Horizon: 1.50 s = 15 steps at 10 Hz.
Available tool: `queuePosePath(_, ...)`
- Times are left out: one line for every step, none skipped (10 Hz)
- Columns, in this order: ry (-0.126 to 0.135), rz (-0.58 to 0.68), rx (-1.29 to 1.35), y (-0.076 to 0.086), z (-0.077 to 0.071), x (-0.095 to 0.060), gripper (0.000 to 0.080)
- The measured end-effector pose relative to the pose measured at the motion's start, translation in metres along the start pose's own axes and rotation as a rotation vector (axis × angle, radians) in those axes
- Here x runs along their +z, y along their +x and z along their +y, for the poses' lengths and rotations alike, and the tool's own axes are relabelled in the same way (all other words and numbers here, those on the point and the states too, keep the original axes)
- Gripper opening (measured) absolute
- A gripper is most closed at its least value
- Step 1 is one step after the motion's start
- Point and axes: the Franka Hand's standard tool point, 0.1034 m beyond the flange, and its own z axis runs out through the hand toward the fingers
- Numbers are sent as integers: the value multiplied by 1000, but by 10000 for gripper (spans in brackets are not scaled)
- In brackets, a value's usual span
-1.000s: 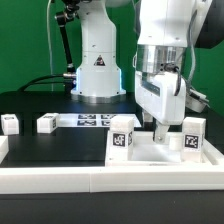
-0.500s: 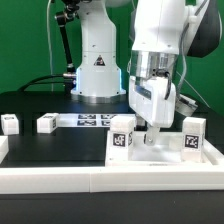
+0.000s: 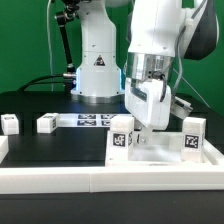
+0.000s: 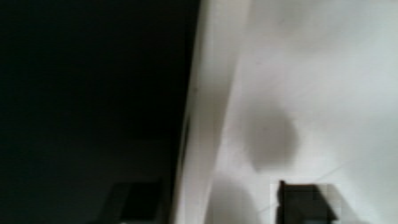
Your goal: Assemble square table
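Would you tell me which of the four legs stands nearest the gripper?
The leg just on the exterior view's left of the gripper; the other three stand farther off.

Exterior view bright and sharp; wrist view dim, blurred, shadowed.

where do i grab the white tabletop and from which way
Take the tabletop by its raised rim, coming straight down from above, one finger each side. It lies flat and looks too wide to span, so the thin rim is the likely hold. The gripper straddles such an edge in the wrist view.
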Motion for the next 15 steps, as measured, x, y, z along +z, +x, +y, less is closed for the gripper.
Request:
queuePosePath(-3, 2, 0, 1, 1, 2, 130)
queuePosePath(-13, 0, 4, 2, 4, 3, 130)
queuePosePath(-20, -1, 8, 4, 5, 3, 60)
queuePosePath(-21, -1, 3, 5, 5, 3, 60)
queuePosePath(-25, -2, 1, 5, 5, 3, 60)
queuePosePath(-29, -4, 3, 5, 5, 3, 60)
queuePosePath(-29, -4, 2, 5, 6, 3, 60)
queuePosePath(-29, -4, 2, 5, 6, 3, 60)
queuePosePath(-29, -3, 2, 5, 6, 3, 60)
queuePosePath(-29, -3, 2, 5, 6, 3, 60)
queuePosePath(-29, -3, 2, 5, 6, 3, 60)
queuePosePath(-29, -4, -2, 5, 6, 3, 60)
queuePosePath(-29, -3, -12, 5, 6, 3, 60)
queuePosePath(-30, -3, -15, 6, 6, 3, 60)
queuePosePath(-44, -7, -114, 15, 10, 3, 60)
